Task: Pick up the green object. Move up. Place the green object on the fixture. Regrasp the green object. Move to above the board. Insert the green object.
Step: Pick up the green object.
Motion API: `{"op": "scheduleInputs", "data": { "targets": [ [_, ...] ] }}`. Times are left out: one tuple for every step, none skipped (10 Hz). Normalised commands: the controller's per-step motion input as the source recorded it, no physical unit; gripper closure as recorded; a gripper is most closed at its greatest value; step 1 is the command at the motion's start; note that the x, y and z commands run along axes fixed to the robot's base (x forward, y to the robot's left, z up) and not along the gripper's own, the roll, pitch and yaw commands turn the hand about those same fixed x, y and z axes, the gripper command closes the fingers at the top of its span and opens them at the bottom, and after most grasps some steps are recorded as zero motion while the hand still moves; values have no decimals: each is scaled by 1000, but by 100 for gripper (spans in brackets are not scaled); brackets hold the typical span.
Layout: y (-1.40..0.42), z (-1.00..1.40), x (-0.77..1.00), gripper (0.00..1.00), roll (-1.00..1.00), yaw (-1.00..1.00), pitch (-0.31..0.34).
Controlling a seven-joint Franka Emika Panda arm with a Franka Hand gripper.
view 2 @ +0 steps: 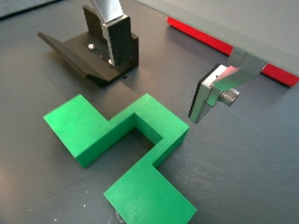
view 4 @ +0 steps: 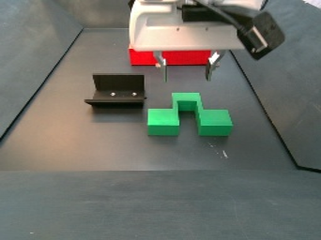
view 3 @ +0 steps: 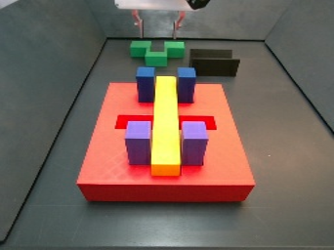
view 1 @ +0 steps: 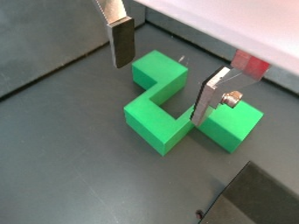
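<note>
The green object [view 1: 165, 99] [view 2: 121, 144] lies flat on the dark floor, a bright green U-shaped piece, seen too in both side views [view 3: 155, 52] [view 4: 189, 113]. My gripper [view 1: 163, 69] [view 2: 162, 73] hangs open just above it, with nothing between its silver fingers [view 1: 121, 41]. In a side view the gripper [view 4: 186, 71] sits over the piece's middle block. The fixture [view 2: 91, 54] [view 4: 116, 91] [view 3: 216, 61], a black U-shaped bracket, stands beside the green piece. The board [view 3: 163, 174], a red slab bearing blue and purple blocks and a yellow bar, shows as a red edge [view 2: 222, 48] in a wrist view.
Dark walls [view 3: 65, 107] enclose the floor on both sides. The board's red edge [view 4: 186, 58] sits behind the gripper in a side view. A dark raised panel [view 1: 257, 201] lies near the green piece.
</note>
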Motion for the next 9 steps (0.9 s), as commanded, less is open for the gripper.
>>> {"op": "scheduleInputs", "data": {
  "targets": [
    [6,-343,0,0,-37,-109,-24],
    [0,-314,0,0,-31,-126,-19],
    [0,-300,0,0,-17,-160,-14],
    [0,-294,0,0,0,-186,-9],
    [20,-197,-20,0,0,-103,0],
    [29,-151,-51,0,0,-63,0],
    [69,-180,-23,0,0,-23,0],
    [123,-243,-6,0,0,0,-6],
    [117,-266,-20,0,0,0,-10]
  ]
}}
